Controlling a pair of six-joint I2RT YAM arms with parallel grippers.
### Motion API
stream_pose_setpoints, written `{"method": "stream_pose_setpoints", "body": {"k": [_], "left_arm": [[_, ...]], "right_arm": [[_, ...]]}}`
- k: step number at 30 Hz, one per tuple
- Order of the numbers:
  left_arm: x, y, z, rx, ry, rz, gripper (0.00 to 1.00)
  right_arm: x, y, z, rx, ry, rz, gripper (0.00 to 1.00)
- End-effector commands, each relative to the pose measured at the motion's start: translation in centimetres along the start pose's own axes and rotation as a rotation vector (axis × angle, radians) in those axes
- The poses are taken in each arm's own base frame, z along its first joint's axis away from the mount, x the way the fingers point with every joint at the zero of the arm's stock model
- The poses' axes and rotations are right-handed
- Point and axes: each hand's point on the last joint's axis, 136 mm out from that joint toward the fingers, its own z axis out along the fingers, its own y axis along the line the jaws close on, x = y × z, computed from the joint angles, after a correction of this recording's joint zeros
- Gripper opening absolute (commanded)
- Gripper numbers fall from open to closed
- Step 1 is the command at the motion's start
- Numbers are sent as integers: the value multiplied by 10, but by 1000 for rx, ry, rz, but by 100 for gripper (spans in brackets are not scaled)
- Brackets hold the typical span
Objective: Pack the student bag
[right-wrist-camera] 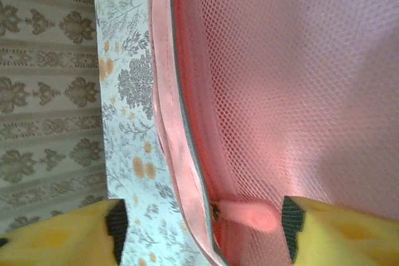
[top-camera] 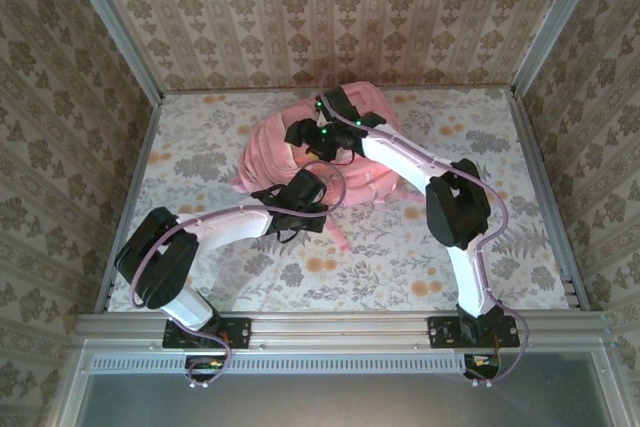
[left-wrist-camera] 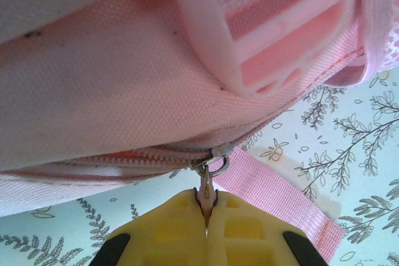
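The student bag (top-camera: pixel 262 152), a large pink backpack, lies at the middle-back of the flowered table. My left gripper (top-camera: pixel 300 194) sits at the bag's near side. Up close, the left gripper (left-wrist-camera: pixel 206 207) is shut on a small pink zipper pull (left-wrist-camera: pixel 206 192) that hangs from the metal slider (left-wrist-camera: pixel 218 154) of a zip along the bag's lower edge (left-wrist-camera: pixel 112 91). My right gripper (top-camera: pixel 312 137) is over the bag's top. In its wrist view the right gripper (right-wrist-camera: pixel 204 232) stands open, and a pink pull tab (right-wrist-camera: pixel 249 215) lies loose between its fingers against the pink mesh (right-wrist-camera: pixel 299 91).
A pink strap (left-wrist-camera: pixel 274 197) trails on the table under the bag, beside a pale plastic buckle (left-wrist-camera: pixel 274 29). The table (top-camera: pixel 450 247) is walled by patterned panels, with metal rails along its sides and front (top-camera: pixel 340 327).
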Motion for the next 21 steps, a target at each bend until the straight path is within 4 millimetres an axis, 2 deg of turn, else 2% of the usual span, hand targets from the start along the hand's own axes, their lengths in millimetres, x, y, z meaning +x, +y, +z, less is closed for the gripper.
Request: {"method": "stream_pose_setpoints", "body": {"k": [1,3,5,9,11,14,15,17,20,21], "left_arm": [[-4,-9,-7,68,-19,22,0],[-4,-12,-7,98,-17,27,0],[-5,-15,-7,118,-19,37,0],[-5,-20,-12,153,-29,63,0],[-5,-22,-14,170,-36,74,0],[-4,-27,-17,199,-31,93,0],[-4,-27,-17,202,-32,94,0],[-4,-29,-18,212,-32,93,0],[-6,-32,-20,223,-33,89,0],[-7,-33,-20,229,-34,90,0]], "right_arm": [[-9,2,-57,47,-103,-47,76],[-8,-5,-81,33,-141,-24,76],[-4,-20,-99,36,-183,32,74],[17,-72,-128,124,-250,215,66],[30,-94,-135,135,-287,309,59],[54,-120,-131,98,-296,463,54],[61,-122,-133,62,-304,514,54],[74,-126,-121,-6,-301,567,58],[85,-129,-104,-51,-294,635,73],[88,-134,-93,-44,-278,642,73]]}}
